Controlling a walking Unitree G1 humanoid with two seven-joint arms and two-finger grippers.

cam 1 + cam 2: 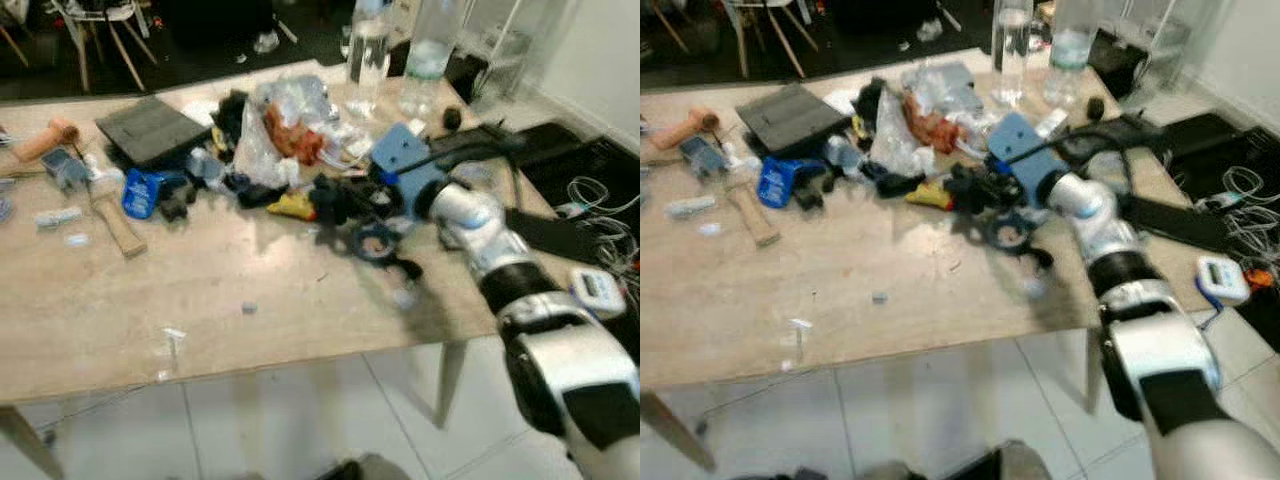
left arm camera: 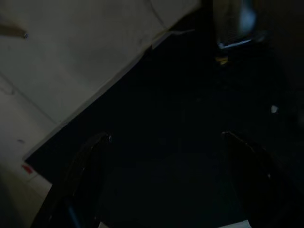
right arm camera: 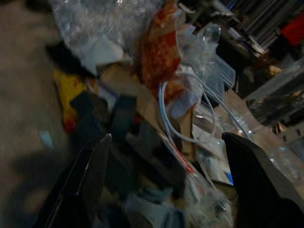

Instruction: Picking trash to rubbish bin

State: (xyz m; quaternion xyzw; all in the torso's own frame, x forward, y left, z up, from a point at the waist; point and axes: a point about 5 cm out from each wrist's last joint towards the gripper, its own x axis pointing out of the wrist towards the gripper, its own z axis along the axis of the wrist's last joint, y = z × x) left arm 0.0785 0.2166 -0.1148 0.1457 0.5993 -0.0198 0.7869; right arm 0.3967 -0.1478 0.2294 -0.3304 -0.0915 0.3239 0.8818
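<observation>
The light wooden worktop is lying bare across its near half, its front edge running above a white tiled floor. The far half is carrying a crowded pile of clutter. The right claw is reaching in over the worktop's right side and is sitting at the pile's near edge; in the right wrist view its two black fingers are standing spread apart and released, grasping nothing.

The trash is lying directly ahead of that claw: a crumpled clear plastic bag with an orange-red wrapper inside it, a yellow scrap just beside the claw, and white cable loops across torn cardboard.

Around the pile, a blue pouch and a black flat case are lying to the left, and a wooden block is resting nearer the front. Two clear plastic bottles are standing upright at the far edge. A dark ring-shaped object is lying just beneath the right forearm.

The left claw is hanging in shade, its fingers apart
</observation>
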